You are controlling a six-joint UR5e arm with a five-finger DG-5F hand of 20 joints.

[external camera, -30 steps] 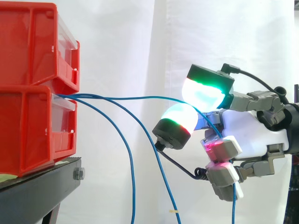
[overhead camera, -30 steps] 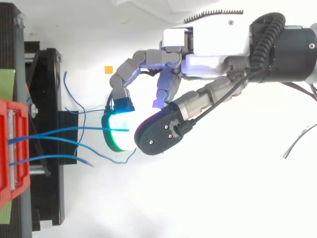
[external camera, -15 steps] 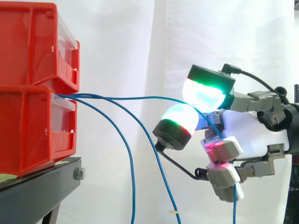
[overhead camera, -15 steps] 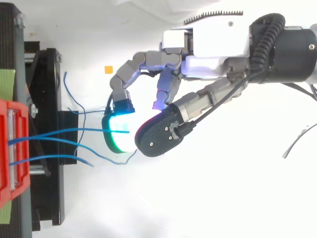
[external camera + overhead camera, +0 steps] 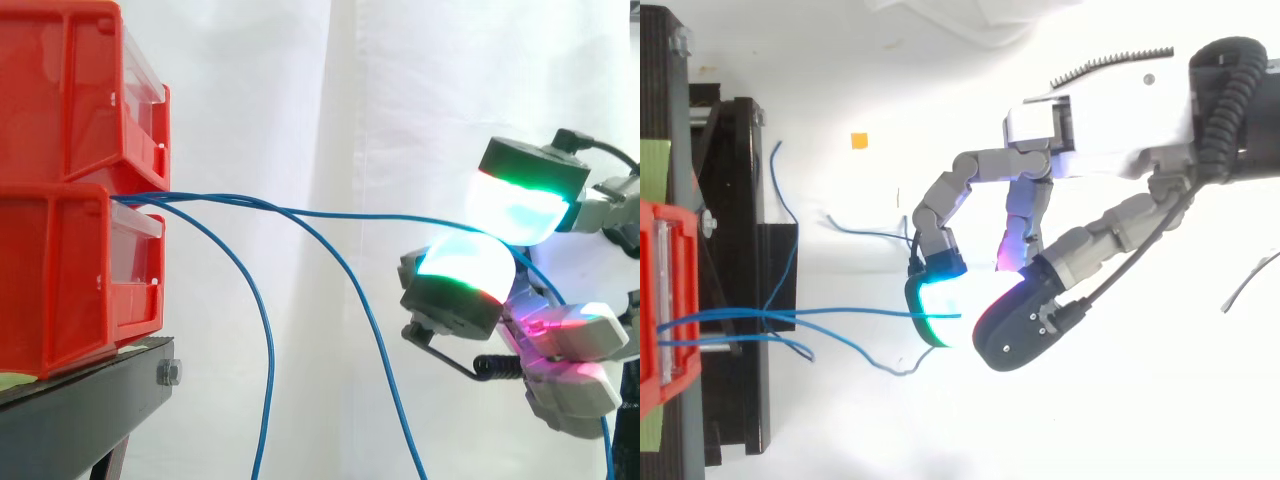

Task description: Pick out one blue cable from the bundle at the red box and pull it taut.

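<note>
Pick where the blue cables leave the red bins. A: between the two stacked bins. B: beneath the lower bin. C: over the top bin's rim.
A: in the side view the blue cables emerge where the upper red bin sits on the lower red bin, one reaching the hand.

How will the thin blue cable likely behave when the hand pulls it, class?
Probably floppy: its neighbours droop in long curves from the red box. Likely light: the blue cable pinched in the hand spans almost straight. It might slip between the broad pads.
</note>
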